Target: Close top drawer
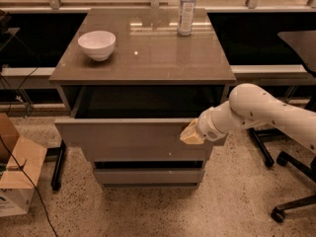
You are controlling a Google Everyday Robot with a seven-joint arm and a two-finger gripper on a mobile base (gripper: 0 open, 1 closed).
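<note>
Now our claw (191, 132) rests on the right end of the top drawer (123, 138), half out under the worktop (143, 58); its fingers are together. We should push squarely inward, avoiding skew.

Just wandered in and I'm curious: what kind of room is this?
Probably an office or lab: rolling chairs, a desk at right, a cardboard box on the floor. The robot's hand is against the open top drawer.

Speckled white arm (261, 110); tan gripper (190, 134) at the top drawer (123, 138).
</note>
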